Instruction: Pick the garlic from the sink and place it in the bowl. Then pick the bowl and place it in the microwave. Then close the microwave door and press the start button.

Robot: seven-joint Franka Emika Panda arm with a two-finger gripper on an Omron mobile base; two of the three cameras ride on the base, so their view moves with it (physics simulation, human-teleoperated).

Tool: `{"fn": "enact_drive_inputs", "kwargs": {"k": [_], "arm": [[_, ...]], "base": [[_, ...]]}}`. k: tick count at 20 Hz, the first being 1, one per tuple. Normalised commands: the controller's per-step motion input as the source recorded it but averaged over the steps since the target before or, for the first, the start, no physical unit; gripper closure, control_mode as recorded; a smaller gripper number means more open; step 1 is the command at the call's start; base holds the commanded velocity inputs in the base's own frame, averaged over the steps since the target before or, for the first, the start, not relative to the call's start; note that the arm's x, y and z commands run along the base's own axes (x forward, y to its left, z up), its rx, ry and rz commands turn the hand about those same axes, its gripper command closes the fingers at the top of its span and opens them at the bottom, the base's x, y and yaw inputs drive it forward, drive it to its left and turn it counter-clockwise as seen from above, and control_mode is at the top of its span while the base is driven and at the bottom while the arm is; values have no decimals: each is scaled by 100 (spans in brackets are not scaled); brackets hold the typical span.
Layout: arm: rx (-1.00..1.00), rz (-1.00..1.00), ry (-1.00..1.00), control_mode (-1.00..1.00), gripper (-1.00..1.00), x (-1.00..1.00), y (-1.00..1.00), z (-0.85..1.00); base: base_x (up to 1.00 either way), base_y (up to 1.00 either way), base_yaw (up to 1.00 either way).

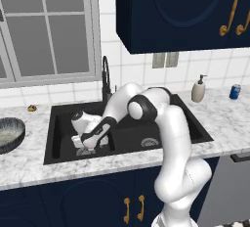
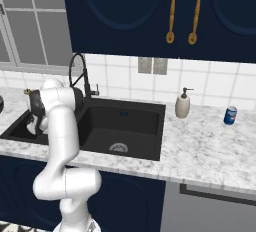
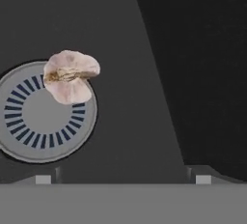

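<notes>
- Left base view: I have the arm bent down into the left basin of the sink (image 1: 63,118), the gripper (image 1: 87,145) low over the basin floor. I judge this the first step, reaching for the garlic, with nothing lifted yet. The bowl (image 1: 10,133) waits on the marble bench (image 1: 229,118) to the left of the sink, well apart from the hand. A small brown lump (image 1: 32,108) sits on the bench behind it.
- Right base view: the arm blocks most of the left basin; the right basin shows its drain (image 2: 118,148). A faucet (image 2: 80,73) rises behind the sink; a soap bottle (image 2: 183,103) and a blue can (image 2: 230,115) stand on the bench to the right, under dark blue cabinets (image 2: 150,11).
- Hand view: the garlic (image 3: 70,76) rests on the rim of the left drain (image 3: 43,114), up and left of centre. The fingers are spread wide, holding nothing. Next, I judge, I must shift the hand over the bulb, then descend and close.
</notes>
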Motion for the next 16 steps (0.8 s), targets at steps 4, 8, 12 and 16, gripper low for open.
{"fn": "enact_drive_inputs", "kwargs": {"k": [4,8,12,16], "arm": [[0,-1,-2,-100,-100,22,0,-27],[0,-2,-2,-100,-100,17,0,-31],[0,0,-9,-100,-100,14,-2,-27],[1,0,-4,-100,-100,12,0,-12]], "base": [[0,0,0],[0,0,0],[0,0,0],[0,0,0]]}}
